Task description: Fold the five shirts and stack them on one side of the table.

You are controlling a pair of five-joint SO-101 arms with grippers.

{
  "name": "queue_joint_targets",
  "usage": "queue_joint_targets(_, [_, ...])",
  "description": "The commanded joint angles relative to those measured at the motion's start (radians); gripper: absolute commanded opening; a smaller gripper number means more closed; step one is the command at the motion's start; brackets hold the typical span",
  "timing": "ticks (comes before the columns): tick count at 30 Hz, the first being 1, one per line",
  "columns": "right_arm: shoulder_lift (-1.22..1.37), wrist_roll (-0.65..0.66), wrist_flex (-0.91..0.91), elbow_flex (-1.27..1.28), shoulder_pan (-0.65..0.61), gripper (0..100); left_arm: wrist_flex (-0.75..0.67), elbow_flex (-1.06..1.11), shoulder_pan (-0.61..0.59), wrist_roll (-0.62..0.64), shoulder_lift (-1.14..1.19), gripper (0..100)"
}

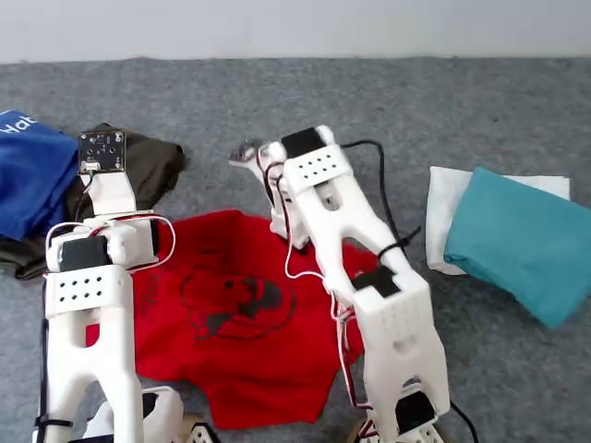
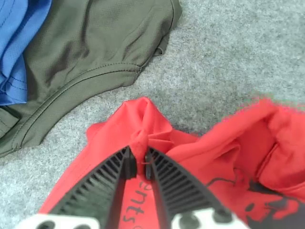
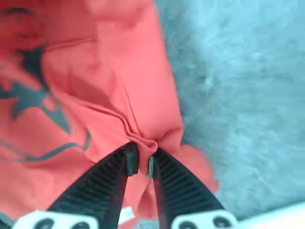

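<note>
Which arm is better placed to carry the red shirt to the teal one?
Right, probably: right tool and left tool pinch the red shirt, but the right arm stands nearer the teal shirt; the left arm, by the olive shirt.

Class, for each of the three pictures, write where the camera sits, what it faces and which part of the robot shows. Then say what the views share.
High view: fixed above, looking down over the table; left arm and right arm show.
Left wrist view: on the left wrist, facing the dark shirt and blue shirt; left fingers shut on the red shirt.
Right wrist view: on the right wrist, facing down at the table; right fingers shut on the shirt's edge.
Shared: all three show the red shirt.
</note>
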Motion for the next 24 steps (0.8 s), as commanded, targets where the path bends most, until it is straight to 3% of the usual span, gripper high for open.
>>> queue_joint_targets(1, [-0.199, 0.011, 0.042, -0.005, 0.015, 0.9, -0.011, -0.030, -0.002, -0.002, -0.009, 1])
queue_joint_targets(8, [-0.426, 0.002, 0.044, 0.009, 0.090, 0.9, -0.012, -0.045, -0.002, -0.002, -0.002, 1])
queue_joint_targets(16, [-0.435, -0.009, -0.007, 0.095, 0.162, 0.9, -0.011, -0.047, -0.002, -0.002, -0.003, 1])
queue_joint_targets(24, [-0.467, -0.101, -0.136, 0.094, 0.096, 0.9, 0.046, -0.124, 0.005, -0.002, -0.011, 1])
